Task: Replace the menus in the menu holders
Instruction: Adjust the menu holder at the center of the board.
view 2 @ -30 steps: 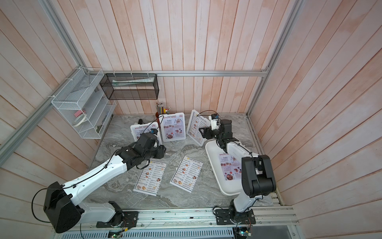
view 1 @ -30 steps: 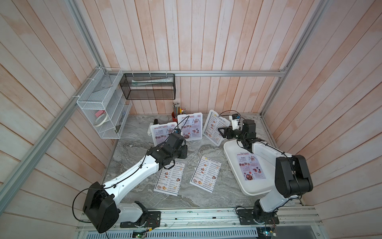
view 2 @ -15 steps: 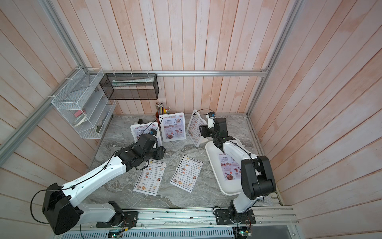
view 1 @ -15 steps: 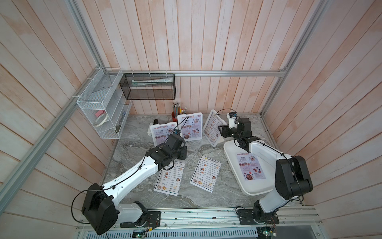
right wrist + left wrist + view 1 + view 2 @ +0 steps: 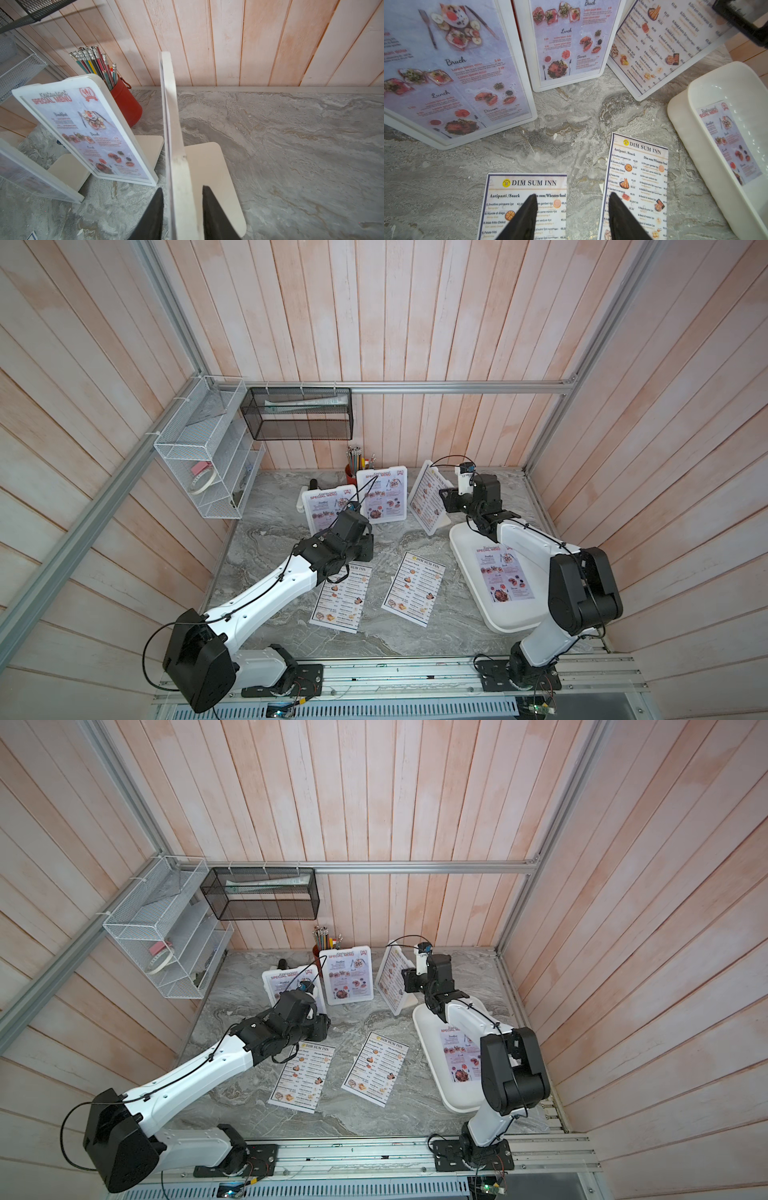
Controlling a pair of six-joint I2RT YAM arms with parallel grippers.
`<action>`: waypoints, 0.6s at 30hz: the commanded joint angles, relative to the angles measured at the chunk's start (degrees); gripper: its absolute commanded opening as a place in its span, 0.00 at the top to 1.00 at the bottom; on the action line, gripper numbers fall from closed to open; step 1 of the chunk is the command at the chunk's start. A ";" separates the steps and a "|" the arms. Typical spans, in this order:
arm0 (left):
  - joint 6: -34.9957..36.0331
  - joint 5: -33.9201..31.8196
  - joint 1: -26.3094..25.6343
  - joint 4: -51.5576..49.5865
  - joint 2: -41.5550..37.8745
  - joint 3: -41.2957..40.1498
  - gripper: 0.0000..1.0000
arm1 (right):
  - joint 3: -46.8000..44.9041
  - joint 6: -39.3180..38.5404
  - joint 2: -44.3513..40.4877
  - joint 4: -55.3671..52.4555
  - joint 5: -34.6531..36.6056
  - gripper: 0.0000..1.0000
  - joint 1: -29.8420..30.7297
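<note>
Three white menu holders stand at the back: two (image 5: 328,510) (image 5: 380,495) show lilac SPECIAL MENU sheets, the right one (image 5: 428,499) a DIM SUM INN menu. My right gripper (image 5: 181,191) straddles the right holder's side edge (image 5: 172,124), one finger on each face with thin gaps showing, so it is open. Two DIM SUM INN menus (image 5: 527,187) (image 5: 643,166) lie flat on the marble. My left gripper (image 5: 572,199) hovers open above them, holding nothing. In a top view it sits at the far end of the left menu (image 5: 368,549).
A shallow white tray (image 5: 461,547) at the right holds one SPECIAL MENU sheet (image 5: 503,576). A red pencil cup (image 5: 126,106) stands behind the middle holder. Wire baskets (image 5: 208,456) hang on the left and back walls. The right holder's flat foot (image 5: 207,166) rests on the marble.
My right gripper has stayed close to the right holder's edge and its jaws have narrowed around it. The left arm has stayed nearly still.
</note>
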 commanded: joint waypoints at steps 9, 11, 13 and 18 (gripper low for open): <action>-0.14 -0.68 0.73 0.79 -1.95 -1.27 0.43 | -2.01 1.53 -2.66 1.25 0.99 0.76 1.04; -0.26 -0.60 0.73 0.87 -2.06 -1.34 0.43 | -1.82 1.24 -3.10 0.29 1.11 0.77 1.16; -0.35 -0.59 0.75 0.97 -1.99 -1.31 0.43 | -2.09 0.85 -3.97 -0.54 1.63 0.78 1.54; -0.24 -0.78 0.82 1.27 -1.90 -1.10 0.43 | -3.85 1.20 -6.20 -0.94 2.39 0.81 1.74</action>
